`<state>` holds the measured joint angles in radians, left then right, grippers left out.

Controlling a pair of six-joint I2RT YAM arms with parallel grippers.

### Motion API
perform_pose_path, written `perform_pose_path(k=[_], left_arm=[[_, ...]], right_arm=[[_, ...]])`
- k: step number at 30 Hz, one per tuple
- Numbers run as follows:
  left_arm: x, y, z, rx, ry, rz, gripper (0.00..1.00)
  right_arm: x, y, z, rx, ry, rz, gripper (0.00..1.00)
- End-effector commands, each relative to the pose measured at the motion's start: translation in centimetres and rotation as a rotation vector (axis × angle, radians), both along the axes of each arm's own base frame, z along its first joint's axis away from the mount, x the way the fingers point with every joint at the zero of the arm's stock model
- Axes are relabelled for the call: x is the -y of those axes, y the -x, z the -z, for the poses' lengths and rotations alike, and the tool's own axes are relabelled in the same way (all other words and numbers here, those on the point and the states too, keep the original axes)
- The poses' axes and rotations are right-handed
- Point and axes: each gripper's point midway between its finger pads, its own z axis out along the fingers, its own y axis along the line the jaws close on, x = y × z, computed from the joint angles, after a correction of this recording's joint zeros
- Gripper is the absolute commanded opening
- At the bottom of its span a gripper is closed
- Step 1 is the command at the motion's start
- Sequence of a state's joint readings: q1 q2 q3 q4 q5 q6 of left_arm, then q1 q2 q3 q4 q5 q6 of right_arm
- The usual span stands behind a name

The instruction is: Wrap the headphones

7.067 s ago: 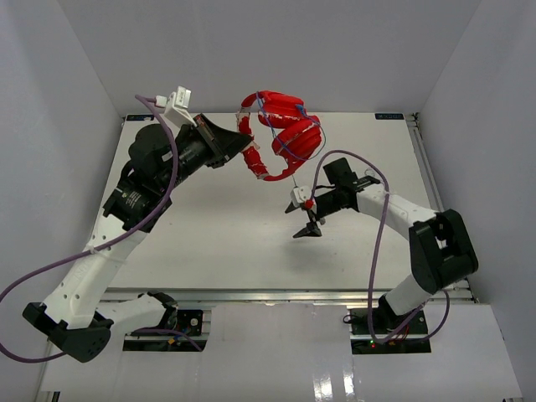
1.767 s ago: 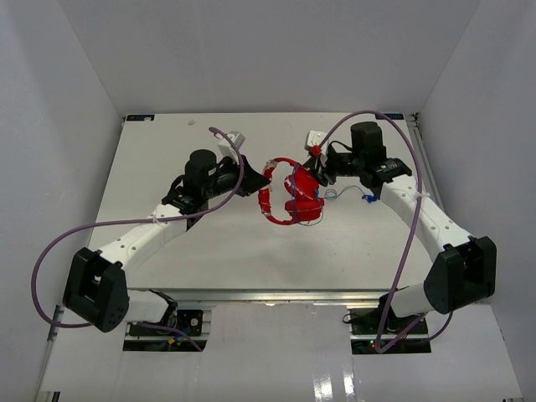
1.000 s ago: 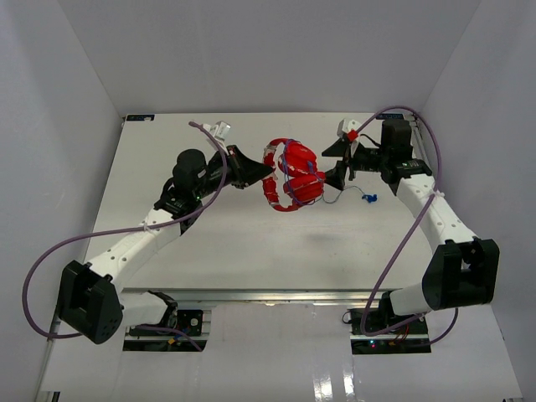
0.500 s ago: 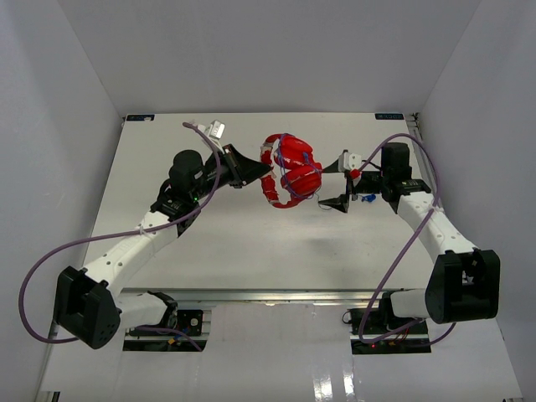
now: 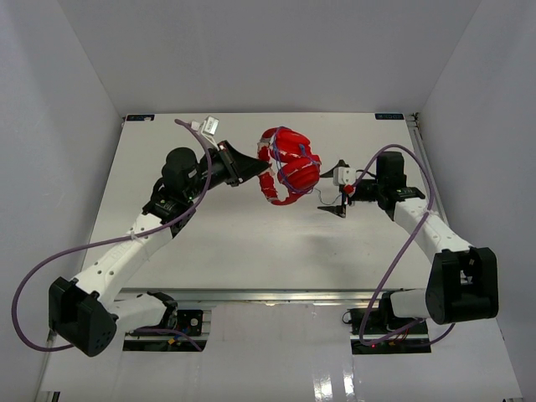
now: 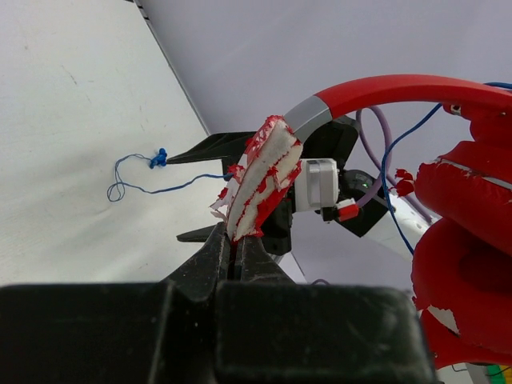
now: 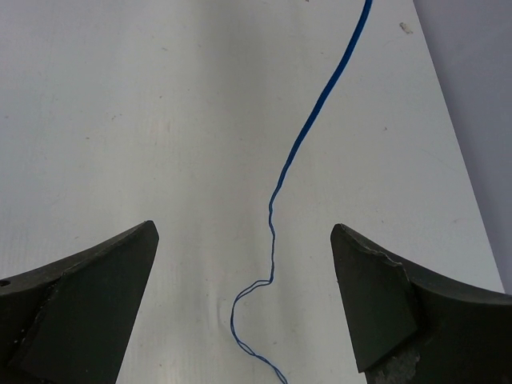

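The black two-finger left gripper point(image 6: 240, 258) is pressed together on the worn red-and-white padded middle of the headband point(image 6: 260, 180). It holds the small red over-ear headphones point(image 5: 289, 165) in the air over the middle of the flat white table point(image 5: 209, 239), nearer its far edge. Strands of the thin grey-blue cable point(image 6: 172, 186) cross the red ear cups. The rest trails down to the table, ending in a small blue plug point(image 6: 158, 157) toward the right edge. The black right gripper point(image 5: 334, 188) is just right of the headphones with its fingers spread wide. The cable runs between them without touching either finger.
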<state>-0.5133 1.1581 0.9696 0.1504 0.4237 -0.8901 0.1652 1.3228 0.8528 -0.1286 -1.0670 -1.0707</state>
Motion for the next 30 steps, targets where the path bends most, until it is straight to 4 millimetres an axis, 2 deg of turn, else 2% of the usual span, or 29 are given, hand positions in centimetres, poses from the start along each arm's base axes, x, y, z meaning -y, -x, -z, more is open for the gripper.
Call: perform_pose_path(k=[1,4,6,8,9,12,15,17,19,23,25,30], left_arm=[[-1.2,1.6,-6.9,0.102,0.108,-0.02,0.0],[-1.4,1.8,-7.6,0.1,0.115,-0.024,0.0],[-1.4,2.0,-8.2,0.104,0.121,-0.022,0.0],[-1.4,2.1,-8.5,0.104,0.12,-0.018,0.0],[-1.5,2.1,-8.9,0.113,0.123,-0.018,0.0],[-1.5,2.2,-9.6,0.114,0.122,-0.015,0.0],[-1.6,2.4,-10.4,0.119,0.126,-0.012,0.0],[-1.9,2.4,-11.3,0.123,0.13,-0.028,0.0],[-2.4,2.5,-12.5,0.128,0.137,-0.054,0.0],[-3.2,2.5,-13.9,0.124,0.155,-0.102,0.0],[-3.6,2.4,-14.4,0.117,0.174,-0.13,0.0],[-4.9,1.5,-14.8,0.099,0.221,-0.221,0.0]], right_arm=[[-0.7,-1.1,0.1,0.094,0.023,-0.012,0.95],[-1.1,-1.7,0.6,0.114,0.047,-0.004,0.95],[-1.3,-2.9,0.7,0.14,0.061,0.034,0.95],[-1.4,-4.3,-0.1,0.162,0.037,0.083,0.95],[-1.3,-4.5,0.3,0.129,0.037,0.103,0.95],[-1.8,-6.4,-0.8,0.124,0.003,0.142,0.95],[-2.6,-8.0,-0.3,0.091,-0.005,0.165,0.97],[-3.0,-8.3,0.0,0.062,-0.015,0.161,0.98],[-3.2,-8.1,0.4,0.04,-0.029,0.155,0.93],[-3.3,-6.9,0.9,0.002,-0.06,0.137,0.75],[-3.5,-6.1,0.7,-0.035,-0.078,0.12,0.58],[-3.7,-4.1,-0.4,-0.065,-0.11,0.087,0.45]])
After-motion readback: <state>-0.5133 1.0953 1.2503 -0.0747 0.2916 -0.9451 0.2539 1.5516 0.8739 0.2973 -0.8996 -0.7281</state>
